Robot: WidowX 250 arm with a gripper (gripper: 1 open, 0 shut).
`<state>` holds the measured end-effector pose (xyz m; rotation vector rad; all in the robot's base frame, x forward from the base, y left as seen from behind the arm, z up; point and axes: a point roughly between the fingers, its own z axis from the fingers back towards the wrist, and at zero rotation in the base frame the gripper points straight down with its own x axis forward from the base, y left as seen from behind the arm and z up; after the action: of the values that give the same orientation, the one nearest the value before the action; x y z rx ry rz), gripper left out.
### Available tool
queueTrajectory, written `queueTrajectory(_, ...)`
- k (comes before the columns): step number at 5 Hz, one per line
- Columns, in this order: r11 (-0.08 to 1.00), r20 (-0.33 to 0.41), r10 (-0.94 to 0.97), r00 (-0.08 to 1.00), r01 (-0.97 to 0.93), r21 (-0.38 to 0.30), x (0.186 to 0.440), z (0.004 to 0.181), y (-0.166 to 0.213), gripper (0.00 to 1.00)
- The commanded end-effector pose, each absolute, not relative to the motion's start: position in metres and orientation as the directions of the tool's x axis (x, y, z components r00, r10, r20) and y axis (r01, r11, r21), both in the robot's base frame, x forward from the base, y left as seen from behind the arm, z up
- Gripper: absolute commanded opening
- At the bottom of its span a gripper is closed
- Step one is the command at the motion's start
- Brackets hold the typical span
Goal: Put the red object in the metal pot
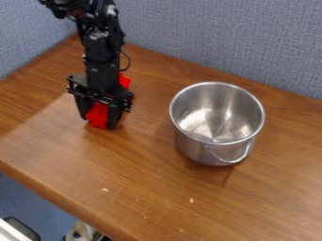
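The red object (100, 115) rests on the wooden table (75, 179) at the left, its lower end showing between the black fingers. My gripper (101, 111) points straight down over it, with the jaws standing against both sides of the red object and closed on it. The dark arm (96, 47) rises from there toward the back left corner. The metal pot (217, 120) stands upright and empty to the right of the gripper, about a hand's width away, shiny with a small handle facing the front.
A blue fabric wall (239, 38) runs behind the table. The table's front edge (88, 218) cuts diagonally across the lower left, with floor below it. Bare wood lies between the gripper and the pot and in front of both.
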<state>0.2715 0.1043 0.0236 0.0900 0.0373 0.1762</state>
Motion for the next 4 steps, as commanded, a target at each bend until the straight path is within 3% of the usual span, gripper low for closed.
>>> queueTrajectory(1,0.974,-0.005,0.204,0.979,-0.203,0.097,0.267,0.038,0.106,1.00)
queueTrajectory(3,0.967,0.012,0.241,0.971,-0.241,0.083,0.258,0.050,0.106,1.00)
queueTrajectory(4,0.958,0.011,0.279,0.960,-0.279,0.072,0.257,0.039,0.113,0.00)
